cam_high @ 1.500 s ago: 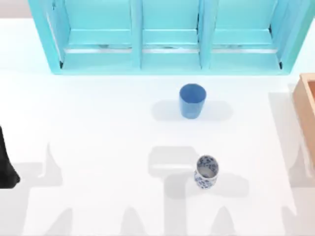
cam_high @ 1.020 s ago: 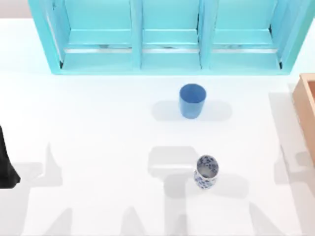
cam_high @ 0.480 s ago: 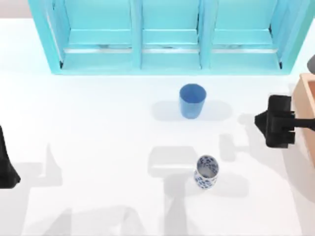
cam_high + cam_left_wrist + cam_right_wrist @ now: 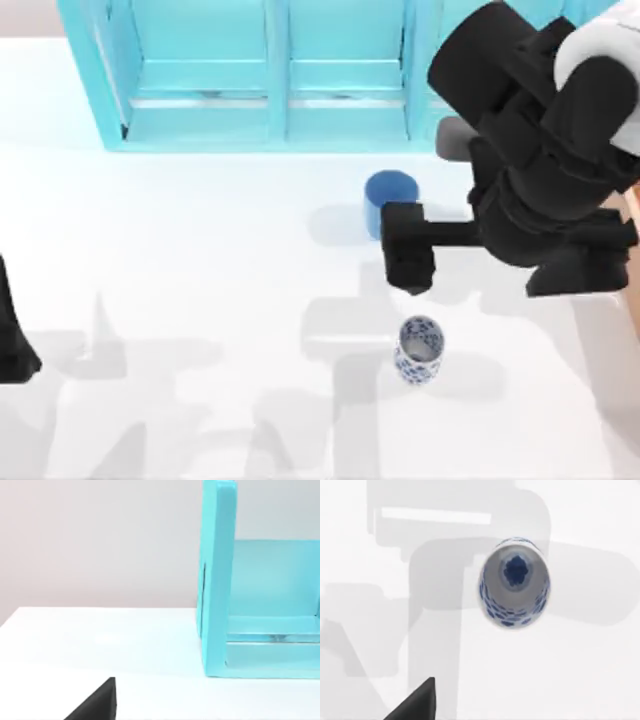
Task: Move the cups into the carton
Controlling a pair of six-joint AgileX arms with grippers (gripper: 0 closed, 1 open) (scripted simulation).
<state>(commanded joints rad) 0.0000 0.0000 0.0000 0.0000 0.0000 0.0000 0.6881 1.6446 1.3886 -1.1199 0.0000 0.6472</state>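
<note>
My right gripper [image 4: 408, 268] hangs betw. the plain blue tapered cup [image 4: 384, 195] and the white blue-floral cup [image 4: 419, 350], touching neither; can't tell its finger state. Both cups stand upright mid-table, tan cardboard carton [image 4: 632, 215] at right edge. Left arm [image 4: 12, 335] parked at left edge.

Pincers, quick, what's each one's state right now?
Left pincer: parked at the table's left edge, cannot be told.
Right pincer: above the table between the cups, cannot be told.

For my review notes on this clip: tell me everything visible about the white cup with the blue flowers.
The patterned cup is small, handleless and glazed-looking, white with blue floral marks on its wall and a blue flower on the inside bottom. It stands upright and empty on the white table, touching nothing else. The right gripper hangs between it and the blue cup.
</note>
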